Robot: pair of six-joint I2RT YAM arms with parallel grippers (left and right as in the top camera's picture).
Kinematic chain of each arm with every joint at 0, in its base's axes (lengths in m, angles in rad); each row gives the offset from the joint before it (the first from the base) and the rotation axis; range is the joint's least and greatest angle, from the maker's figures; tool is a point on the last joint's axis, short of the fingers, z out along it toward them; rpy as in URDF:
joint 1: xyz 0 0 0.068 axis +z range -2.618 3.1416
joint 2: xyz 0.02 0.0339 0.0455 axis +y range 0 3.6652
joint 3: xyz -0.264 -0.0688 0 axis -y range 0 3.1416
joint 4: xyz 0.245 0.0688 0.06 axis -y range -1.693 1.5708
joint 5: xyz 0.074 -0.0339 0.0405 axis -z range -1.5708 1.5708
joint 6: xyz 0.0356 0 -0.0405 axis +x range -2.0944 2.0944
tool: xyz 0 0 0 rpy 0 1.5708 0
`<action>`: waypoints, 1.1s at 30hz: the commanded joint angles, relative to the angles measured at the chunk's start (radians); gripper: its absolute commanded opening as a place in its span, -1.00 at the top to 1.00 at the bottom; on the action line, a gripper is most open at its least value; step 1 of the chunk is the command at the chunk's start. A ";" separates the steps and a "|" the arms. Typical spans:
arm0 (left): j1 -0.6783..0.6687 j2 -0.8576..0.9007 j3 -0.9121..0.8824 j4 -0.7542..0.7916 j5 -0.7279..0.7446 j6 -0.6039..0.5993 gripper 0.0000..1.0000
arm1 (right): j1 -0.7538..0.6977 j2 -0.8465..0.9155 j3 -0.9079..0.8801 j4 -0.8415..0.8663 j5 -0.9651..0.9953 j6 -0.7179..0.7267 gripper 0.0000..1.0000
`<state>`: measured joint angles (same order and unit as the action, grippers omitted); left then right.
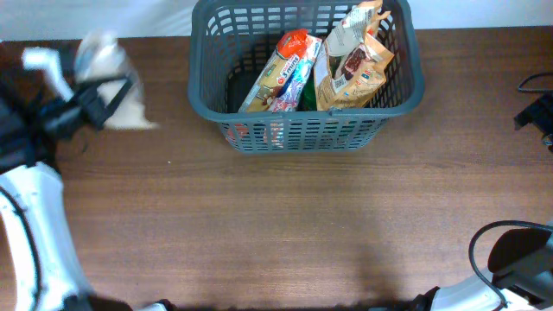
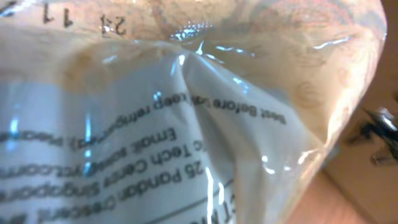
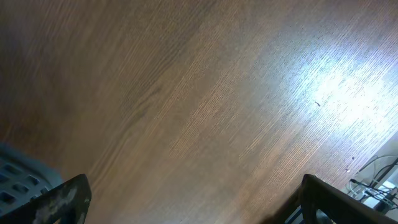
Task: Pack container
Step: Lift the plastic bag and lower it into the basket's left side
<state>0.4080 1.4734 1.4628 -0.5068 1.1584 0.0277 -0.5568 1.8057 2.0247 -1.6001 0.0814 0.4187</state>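
The container point(image 1: 304, 131) sits at the far middle of the worktop point(image 1: 285, 225) with packets point(image 1: 350, 65) standing inside. To its left, the left gripper point(image 1: 105, 97) grasps a pale printed bag point(image 2: 186, 124), blurred overhead. The right gripper point(image 3: 193, 183) hangs released, its fingers spread wide over the wood.

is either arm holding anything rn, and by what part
The left tool grips a pale plastic packet; blur hides where on it. The right tool is open and empty.

The clear packet point(image 2: 186, 124) reads "Best Before", "25 Pandan Crescent", "Tech Centre Singapore".
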 commanded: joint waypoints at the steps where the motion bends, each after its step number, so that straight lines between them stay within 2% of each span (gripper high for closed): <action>1: -0.186 -0.095 0.178 0.003 -0.193 -0.035 0.96 | -0.006 -0.015 -0.002 0.000 0.002 0.009 -0.98; 7: -0.479 -0.089 0.367 0.010 -0.613 -0.023 0.96 | -0.006 -0.015 -0.002 0.000 0.002 0.009 -0.98; 14: -0.688 0.040 0.367 -0.002 -0.732 0.034 0.96 | -0.006 -0.015 -0.002 0.000 0.002 0.009 -0.98; 15: -0.745 0.119 0.367 -0.001 -0.838 0.038 0.96 | -0.006 -0.015 -0.002 0.000 0.002 0.009 -0.98; 20: -0.812 0.243 0.367 -0.002 -0.975 0.129 0.96 | -0.006 -0.015 -0.002 0.000 0.002 0.009 -0.98; 29: -0.804 0.403 0.367 -0.072 -1.124 0.128 0.92 | -0.006 -0.015 -0.002 0.000 0.002 0.009 -0.98; 33: -0.775 0.435 0.367 -0.125 -1.133 0.128 0.92 | -0.006 -0.015 -0.002 0.000 0.002 0.009 -0.98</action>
<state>-0.3965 1.8774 1.8278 -0.6106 0.0757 0.1383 -0.5568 1.8057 2.0251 -1.6001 0.0814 0.4191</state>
